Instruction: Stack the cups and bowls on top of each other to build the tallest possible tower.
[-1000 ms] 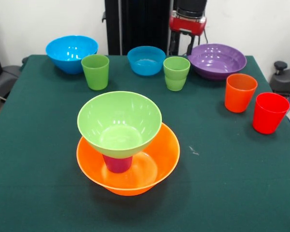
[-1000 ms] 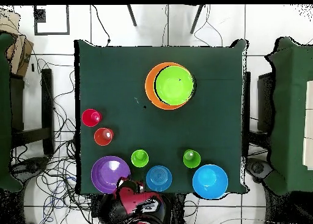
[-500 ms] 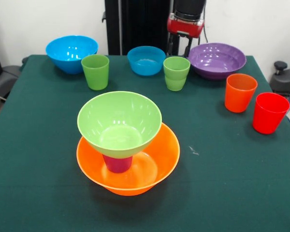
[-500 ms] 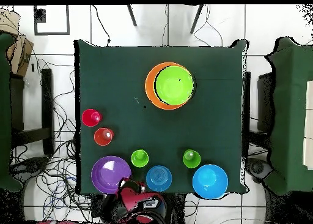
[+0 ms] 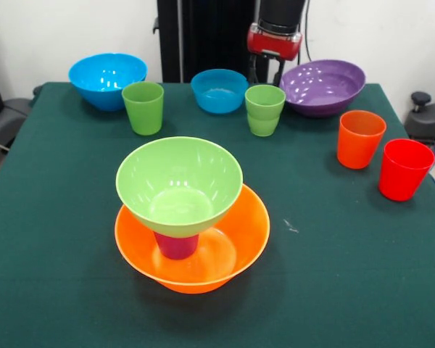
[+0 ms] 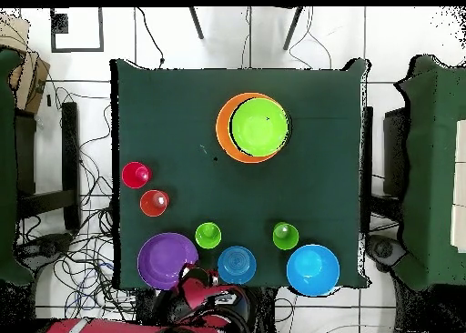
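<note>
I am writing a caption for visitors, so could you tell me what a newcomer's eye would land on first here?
First, the tower in the middle of the green table: a lime green bowl perched on a magenta cup standing inside the big orange bowl. Next, the wide purple bowl at the far edge, tilted beside the robot's gripper.

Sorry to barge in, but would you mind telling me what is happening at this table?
A robot arm is stacking plastic cups and bowls. The tower so far is a green bowl on a magenta cup inside an orange bowl. The gripper is at the purple bowl, which sits tilted at the table's edge. The blue bowls and other cups stand loose.
</note>
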Controlling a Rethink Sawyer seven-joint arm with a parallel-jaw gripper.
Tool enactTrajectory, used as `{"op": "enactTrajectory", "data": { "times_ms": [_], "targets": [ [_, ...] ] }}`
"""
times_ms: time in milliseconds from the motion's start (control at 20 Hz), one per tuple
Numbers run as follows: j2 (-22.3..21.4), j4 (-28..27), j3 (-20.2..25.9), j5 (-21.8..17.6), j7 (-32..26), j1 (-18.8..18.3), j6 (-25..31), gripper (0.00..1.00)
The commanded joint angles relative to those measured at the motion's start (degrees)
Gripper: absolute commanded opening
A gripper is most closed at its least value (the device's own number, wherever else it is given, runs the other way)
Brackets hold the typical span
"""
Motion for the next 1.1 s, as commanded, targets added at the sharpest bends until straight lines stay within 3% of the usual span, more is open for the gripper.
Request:
{"op": "enactTrajectory", "data": {
  "times_ms": [50, 850, 1100],
  "targets": [
    [2.5, -9.5, 4.5, 0.4, 5.5, -1.0, -4.3, 1.00],
    [-8.1, -4.9, 8.8, -1.7, 3.9, -5.1, 5.6, 1.00],
    [-7.9, -5.1, 9.7, -2.4, 3.5, -6.2, 5.1, 1.00]
  ]
}}
